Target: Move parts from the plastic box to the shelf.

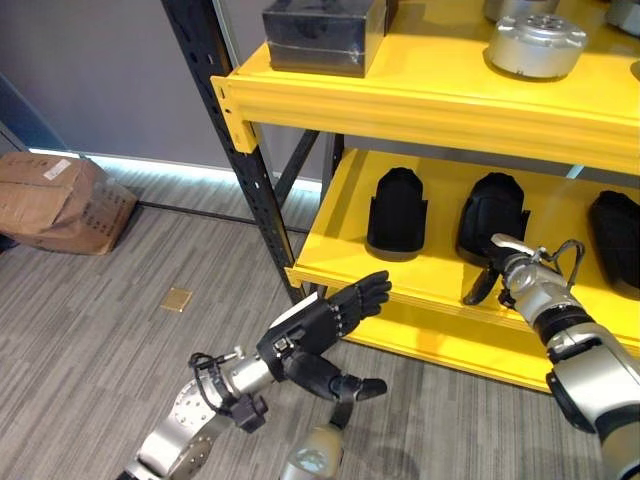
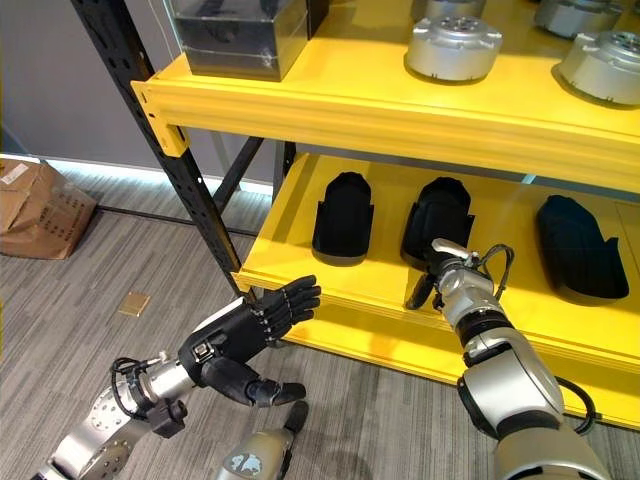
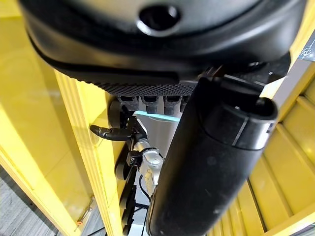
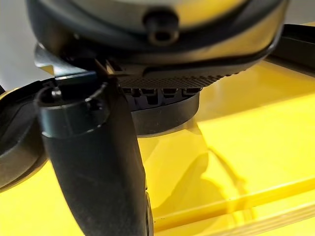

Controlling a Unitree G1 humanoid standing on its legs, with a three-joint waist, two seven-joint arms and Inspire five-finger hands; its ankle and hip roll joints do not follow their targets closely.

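Note:
Three black moulded parts stand in a row on the lower yellow shelf [image 1: 440, 330]: one on the left [image 1: 397, 212], one in the middle [image 1: 492, 215] and one at the right [image 1: 615, 235]. My right hand [image 1: 505, 262] reaches onto this shelf, its fingers against the base of the middle part [image 4: 162, 115]. Its thumb [image 4: 93, 167] hangs straight down, clear of the part. My left hand [image 1: 315, 325] hovers below the shelf's front edge, open and holding nothing, fingers straight and pointing toward the shelf.
The upper yellow shelf [image 1: 400, 105] carries a black box [image 1: 320, 30] and a silver round part [image 1: 537, 45]. A black upright post [image 1: 225, 130] stands at the rack's left corner. A cardboard box [image 1: 60, 200] lies on the floor to the left.

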